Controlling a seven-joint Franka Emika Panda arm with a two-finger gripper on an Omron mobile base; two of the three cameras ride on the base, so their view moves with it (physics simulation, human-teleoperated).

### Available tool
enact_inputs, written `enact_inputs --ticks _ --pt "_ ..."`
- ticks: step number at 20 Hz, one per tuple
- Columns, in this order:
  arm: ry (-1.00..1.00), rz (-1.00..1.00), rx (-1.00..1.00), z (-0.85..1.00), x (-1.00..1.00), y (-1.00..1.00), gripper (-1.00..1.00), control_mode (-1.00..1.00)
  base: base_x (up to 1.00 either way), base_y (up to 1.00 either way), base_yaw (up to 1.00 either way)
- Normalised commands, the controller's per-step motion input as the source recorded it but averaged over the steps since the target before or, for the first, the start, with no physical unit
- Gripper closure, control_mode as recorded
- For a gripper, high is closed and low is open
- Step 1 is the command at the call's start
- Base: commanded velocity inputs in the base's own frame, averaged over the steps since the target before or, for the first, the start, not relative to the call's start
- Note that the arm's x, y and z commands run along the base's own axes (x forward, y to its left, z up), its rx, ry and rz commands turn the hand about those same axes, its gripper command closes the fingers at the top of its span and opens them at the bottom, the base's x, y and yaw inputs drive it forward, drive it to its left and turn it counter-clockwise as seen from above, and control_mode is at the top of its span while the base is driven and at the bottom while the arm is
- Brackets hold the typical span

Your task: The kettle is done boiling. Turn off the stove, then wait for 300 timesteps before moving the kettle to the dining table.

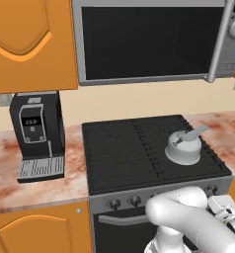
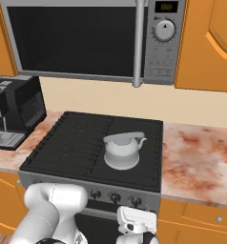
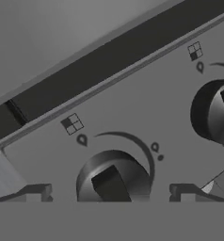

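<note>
The silver-grey kettle [image 1: 183, 147] [image 2: 121, 150] stands upright on the right front burner of the black stove [image 1: 124, 148] [image 2: 77, 143]. Its slanted handle points up and to the right in the left base view. My gripper [image 3: 110, 192] is open at the stove's grey front panel [image 3: 132, 108]. Its dark fingertips [image 3: 36, 192] stand either side of a round dark knob [image 3: 113, 181] without touching it. A second knob [image 3: 215, 113] sits up and to the right. The dining table is out of view.
A microwave [image 1: 149, 39] [image 2: 87, 38] hangs above the stove. A black coffee machine [image 1: 36, 133] stands on the marbled counter [image 1: 6, 168] to the left. More marbled counter [image 2: 201, 152] runs to the right, with orange cabinets [image 1: 35, 227] below.
</note>
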Motion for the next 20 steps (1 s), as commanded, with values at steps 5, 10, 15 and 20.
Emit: enact_inputs --ticks 5,10,15,20 --pt "0.03 -0.1 0.0 0.0 0.0 -0.37 -1.0 -1.0 0.0 0.0 0.0" --pt "-0.03 -0.06 0.01 0.0 -0.24 -0.31 -1.0 -1.0 0.0 0.0 0.0" --pt "-0.11 0.0 0.01 0.09 -0.58 -0.16 -1.0 -1.0 0.0 0.0 0.0" --pt "-0.11 0.0 0.0 0.18 -0.56 -0.12 -1.0 -1.0 0.0 0.0 0.0"
